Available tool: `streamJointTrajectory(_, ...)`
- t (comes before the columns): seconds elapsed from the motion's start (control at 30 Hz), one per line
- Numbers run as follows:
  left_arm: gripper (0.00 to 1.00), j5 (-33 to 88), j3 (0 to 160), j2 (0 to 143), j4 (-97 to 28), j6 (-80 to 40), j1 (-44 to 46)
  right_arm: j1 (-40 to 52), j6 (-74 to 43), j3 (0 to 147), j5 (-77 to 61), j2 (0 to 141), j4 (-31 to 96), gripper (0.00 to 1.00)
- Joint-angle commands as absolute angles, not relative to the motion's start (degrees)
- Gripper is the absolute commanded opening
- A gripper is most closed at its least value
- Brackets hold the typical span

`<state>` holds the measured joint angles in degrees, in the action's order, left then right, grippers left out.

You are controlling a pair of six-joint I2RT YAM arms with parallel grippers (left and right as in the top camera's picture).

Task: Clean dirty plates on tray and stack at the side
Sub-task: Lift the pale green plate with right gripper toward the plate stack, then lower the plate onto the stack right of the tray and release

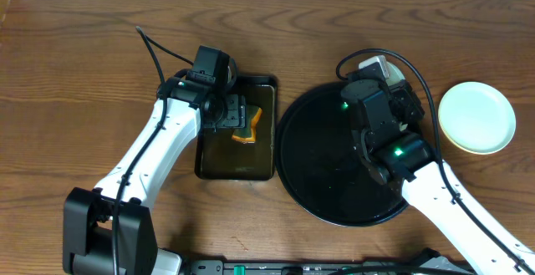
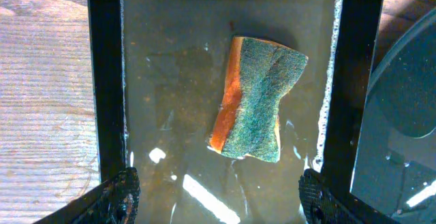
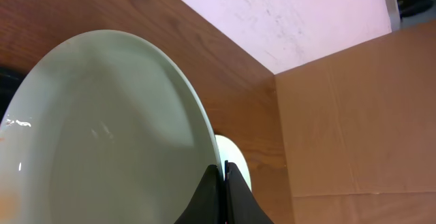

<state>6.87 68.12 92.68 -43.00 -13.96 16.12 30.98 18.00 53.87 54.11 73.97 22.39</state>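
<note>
The task seemed well along: one plate (image 1: 476, 118) sat at the frame's right edge, the right gripper (image 3: 225, 178) pinched a second plate (image 3: 102, 129) by the rim over the upper right of the tray (image 1: 318, 166), and the left gripper (image 2: 219, 193) hung spread above the sponge (image 2: 259, 98) at centre-left.

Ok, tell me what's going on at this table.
The right tool is shut on the rim of a pale plate, holding it tilted over the far edge of the round black tray. The left tool hangs open above a sponge lying in the murky water of the rectangular tray. A second plate sits on the table beside the round tray.
</note>
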Motion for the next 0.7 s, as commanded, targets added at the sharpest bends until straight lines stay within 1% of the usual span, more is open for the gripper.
streamJointTrajectory(0.0,0.75,5.93,69.12,92.47,-42.83,-14.28,15.84,30.96,11.9,55.37,53.06,73.3,22.92,0.01)
streamJointTrajectory(0.17,0.76,5.93,69.12,92.47,-42.85,-14.28,15.84,27.2,-2.57,55.37,39.48,73.3,27.9,0.01)
streamJointTrajectory(0.27,0.75,5.93,69.12,92.47,-42.83,-14.28,15.84,22.55,-9.23,55.35,32.25,73.32,30.0,0.01)
streamJointTrajectory(0.3,0.76,5.93,69.12,92.47,-42.83,-14.28,15.84,19.59,-11.53,55.35,29.34,73.41,30.61,0.01)
streamJointTrajectory(0.43,0.76,5.93,69.12,92.47,-42.83,-14.28,15.84,12.05,-17.69,55.35,25.74,73.41,32.71,0.01)
streamJointTrajectory(0.53,0.75,5.93,69.12,92.47,-42.83,-14.28,15.84,4.34,-19.9,55.35,23.44,73.43,33.26,0.01)
streamJointTrajectory(0.67,0.76,5.93,69.12,92.47,-42.85,-14.28,15.84,-3.55,-21.69,55.35,23.46,73.47,33.17,0.01)
